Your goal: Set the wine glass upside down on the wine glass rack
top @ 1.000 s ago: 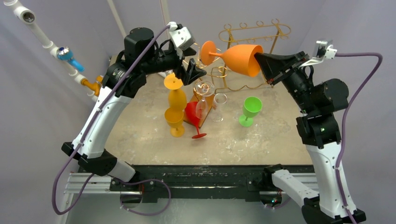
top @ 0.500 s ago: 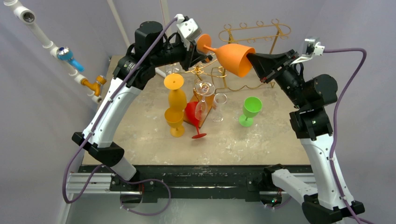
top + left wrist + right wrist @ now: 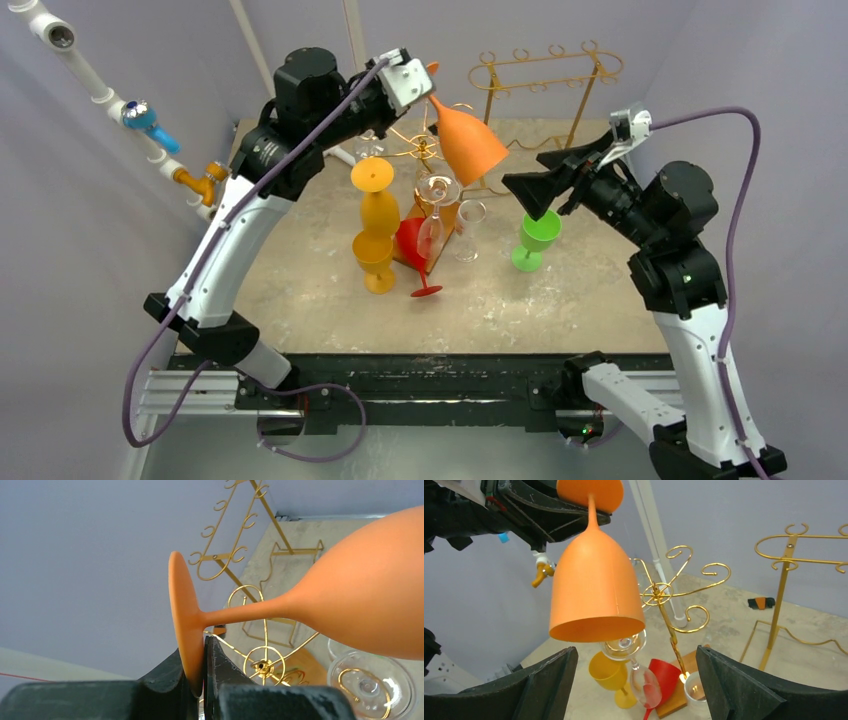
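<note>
An orange wine glass [image 3: 468, 145] hangs mouth down, slightly tilted, above the middle of the table. My left gripper [image 3: 424, 88] is shut on the rim of its foot [image 3: 182, 610], pinched between the two black fingers [image 3: 220, 670]. The bowl [image 3: 594, 590] hangs over the small gold spiral wine glass rack [image 3: 428, 152] without touching it. My right gripper [image 3: 545, 175] stands wide open to the right of the bowl, apart from it, with nothing between its fingers [image 3: 549, 680]. In the right wrist view the foot [image 3: 591, 492] shows at the top.
A tall gold rack [image 3: 545, 75] stands at the back. Under the held glass are a clear glass [image 3: 644, 680], a red glass [image 3: 415, 245], a yellow goblet [image 3: 375, 262] and an orange inverted glass [image 3: 375, 205]. A green glass [image 3: 538, 235] stands right. White pipework [image 3: 140, 115] runs along the left wall.
The left gripper shut on the glass's foot and the right gripper let go of the bowl and moved down. The glass swung from lying sideways to hanging mouth down.
</note>
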`<action>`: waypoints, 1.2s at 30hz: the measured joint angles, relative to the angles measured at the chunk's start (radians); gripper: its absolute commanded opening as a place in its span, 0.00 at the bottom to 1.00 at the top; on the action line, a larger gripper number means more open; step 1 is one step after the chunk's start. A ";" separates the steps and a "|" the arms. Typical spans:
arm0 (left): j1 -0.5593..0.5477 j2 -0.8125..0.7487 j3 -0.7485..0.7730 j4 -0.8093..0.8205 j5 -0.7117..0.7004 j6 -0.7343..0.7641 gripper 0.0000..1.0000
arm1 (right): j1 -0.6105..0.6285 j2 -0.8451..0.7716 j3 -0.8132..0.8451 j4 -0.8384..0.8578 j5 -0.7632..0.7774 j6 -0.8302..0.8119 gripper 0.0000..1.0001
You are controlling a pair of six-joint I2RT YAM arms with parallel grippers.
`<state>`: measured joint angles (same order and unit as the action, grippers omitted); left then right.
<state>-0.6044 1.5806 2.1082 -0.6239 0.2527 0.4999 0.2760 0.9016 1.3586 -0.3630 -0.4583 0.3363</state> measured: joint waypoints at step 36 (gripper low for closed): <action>-0.091 -0.329 -0.389 0.243 0.121 0.676 0.00 | 0.238 0.334 0.305 0.003 -0.293 0.030 0.99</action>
<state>-0.6952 1.2514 1.7195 -0.3809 0.3733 1.1759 0.5137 1.2358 1.6638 -0.3603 -0.7517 0.3660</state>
